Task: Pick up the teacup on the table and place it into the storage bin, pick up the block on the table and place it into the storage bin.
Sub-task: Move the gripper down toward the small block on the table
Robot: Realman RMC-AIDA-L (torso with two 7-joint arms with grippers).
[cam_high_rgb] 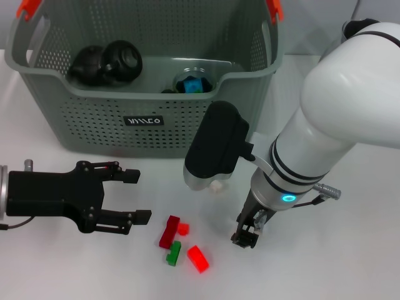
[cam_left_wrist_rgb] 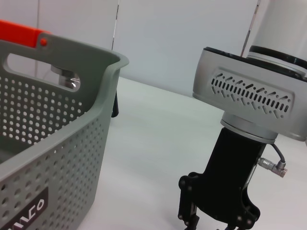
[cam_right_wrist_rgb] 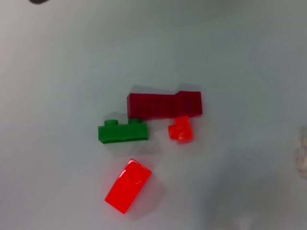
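Blocks sit nearest on the table (cam_high_rgb: 350, 262): bright red block (cam_high_rgb: 197, 258), green block (cam_high_rgb: 174, 252), dark red block (cam_high_rgb: 169, 231) and small red piece (cam_high_rgb: 183, 229), loosely clustered, none lifted; right gripper (cam_high_rgb: 245, 236) hangs low just beside them, likely lining up a pick, finger state can't tell; left gripper (cam_high_rgb: 125, 197) lies released to the side, parked; storage bin (cam_high_rgb: 144, 134) behind, dark rounded objects (cam_high_rgb: 106, 62) inside, teacup not identifiable for certain.

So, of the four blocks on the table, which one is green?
The green block is the small one between the long dark red block and the bright red block; the fourth, the tiny red block, is red too.
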